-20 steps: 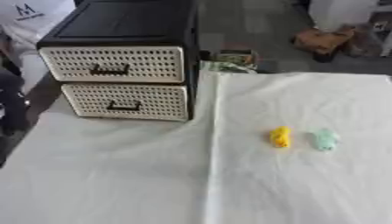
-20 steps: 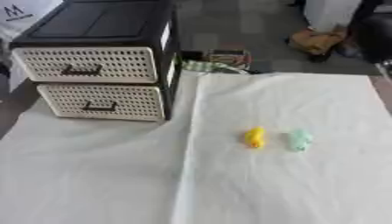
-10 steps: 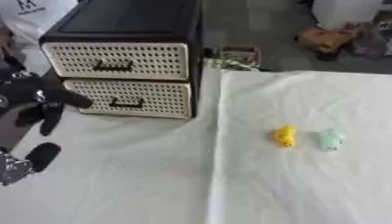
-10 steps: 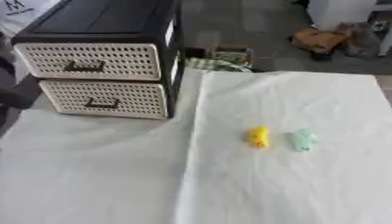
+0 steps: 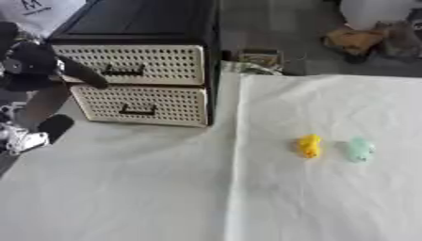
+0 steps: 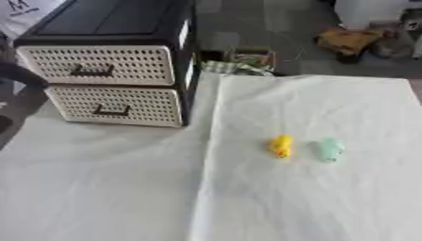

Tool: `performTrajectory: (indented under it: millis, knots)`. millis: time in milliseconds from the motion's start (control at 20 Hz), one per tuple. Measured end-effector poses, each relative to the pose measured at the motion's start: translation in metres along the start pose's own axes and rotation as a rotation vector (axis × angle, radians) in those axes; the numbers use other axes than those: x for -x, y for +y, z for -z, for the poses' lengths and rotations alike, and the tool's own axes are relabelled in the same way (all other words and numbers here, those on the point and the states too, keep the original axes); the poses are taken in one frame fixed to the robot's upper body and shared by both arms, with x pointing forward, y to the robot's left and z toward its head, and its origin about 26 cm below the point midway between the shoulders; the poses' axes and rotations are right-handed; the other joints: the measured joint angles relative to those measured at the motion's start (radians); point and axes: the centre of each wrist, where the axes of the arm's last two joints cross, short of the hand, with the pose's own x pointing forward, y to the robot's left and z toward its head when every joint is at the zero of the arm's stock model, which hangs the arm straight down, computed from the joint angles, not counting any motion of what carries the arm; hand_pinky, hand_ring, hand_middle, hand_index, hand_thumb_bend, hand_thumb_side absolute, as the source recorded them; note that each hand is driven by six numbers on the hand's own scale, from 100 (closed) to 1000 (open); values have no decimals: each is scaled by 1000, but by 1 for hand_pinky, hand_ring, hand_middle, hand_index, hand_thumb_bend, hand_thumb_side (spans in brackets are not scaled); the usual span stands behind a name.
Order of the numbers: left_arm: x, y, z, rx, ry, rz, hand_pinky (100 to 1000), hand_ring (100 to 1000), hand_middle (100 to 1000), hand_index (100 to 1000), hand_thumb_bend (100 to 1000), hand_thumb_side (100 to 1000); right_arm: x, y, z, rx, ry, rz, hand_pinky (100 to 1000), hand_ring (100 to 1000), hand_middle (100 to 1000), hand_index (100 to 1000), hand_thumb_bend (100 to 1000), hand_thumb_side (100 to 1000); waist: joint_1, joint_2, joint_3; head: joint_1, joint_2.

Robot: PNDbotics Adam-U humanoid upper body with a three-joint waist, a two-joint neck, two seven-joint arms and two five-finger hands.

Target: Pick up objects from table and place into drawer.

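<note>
A black drawer unit (image 5: 140, 23) stands at the table's back left, with two cream perforated drawers. The top drawer (image 5: 157, 63) and the bottom drawer (image 5: 165, 104) are both shut. A small yellow object (image 5: 310, 145) and a small mint-green object (image 5: 359, 149) lie side by side on the white cloth, right of centre. My left hand (image 5: 33, 63) comes in at the left edge, open, with one finger (image 5: 86, 77) stretched toward the top drawer's dark handle (image 5: 124, 71), just short of it. My right hand does not show.
The white cloth (image 5: 247, 197) covers the table in front of the unit. Beyond the far edge lie a small box of greenish items (image 5: 260, 60) and brown clutter (image 5: 356, 40) on the floor.
My left hand came in from the left and moved a little, staying at about the same height. The two small objects have not moved.
</note>
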Motion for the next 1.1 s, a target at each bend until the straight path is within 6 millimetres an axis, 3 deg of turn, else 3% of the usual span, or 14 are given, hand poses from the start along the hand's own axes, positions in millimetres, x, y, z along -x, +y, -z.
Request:
performTrajectory:
  millis: [300,600,1100]
  knots:
    - [-2,-5,9,3,97,26,100,100,100,906,105,408,0,0,0,12,3,-1,818,767,463,838,420,1000,5,7,-8,3,-1]
    - [-6,-22,20,10,177,13,100,100,100,871,105,408,0,-1,0,21,8,0,817,767,465,837,412,1000,8,8,-16,6,-9]
    - [6,-43,28,19,313,-170,100,100,100,860,105,408,1,-4,1,39,15,6,818,766,465,833,402,1000,12,8,-22,7,-14]
